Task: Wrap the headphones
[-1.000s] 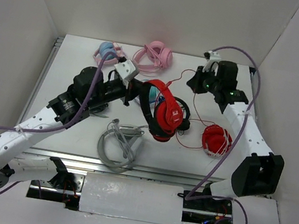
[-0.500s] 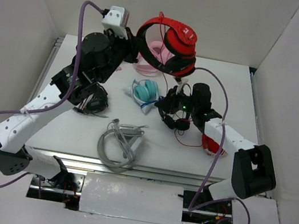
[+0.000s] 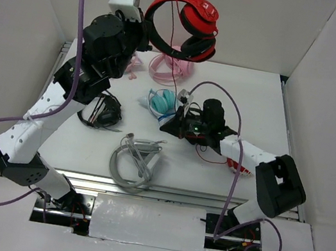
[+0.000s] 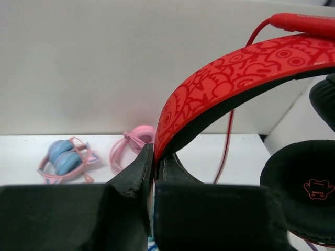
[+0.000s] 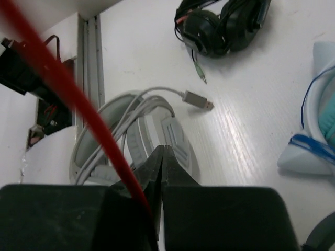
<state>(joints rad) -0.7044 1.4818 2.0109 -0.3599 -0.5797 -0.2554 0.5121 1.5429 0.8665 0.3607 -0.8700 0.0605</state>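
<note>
The headphones (image 3: pixel 190 20), with red cups, black pads and a red patterned headband (image 4: pixel 220 86), hang high above the back of the table. My left gripper (image 3: pixel 148 28) is shut on the headband's middle, which shows clamped between its jaws in the left wrist view (image 4: pixel 154 157). The thin red cable (image 3: pixel 177 68) drops from the headphones to my right gripper (image 3: pixel 171 125), low over the table's middle. In the right wrist view the jaws (image 5: pixel 164 149) are closed and the red cable (image 5: pixel 78 99) runs slantwise into them.
Grey headphones with a USB lead (image 3: pixel 134 162) lie front centre, a black pair (image 3: pixel 102 111) at left, a teal-white pair (image 3: pixel 162 104) mid-table, a pink pair (image 3: pixel 169 64) at back. A compact red pair (image 3: pixel 242 164) lies by my right forearm. A pink-blue pair (image 4: pixel 65 157) lies back left.
My left arm has lifted the headphones higher, over the back. My right arm has swung from the back right to the middle and now has the cable.
</note>
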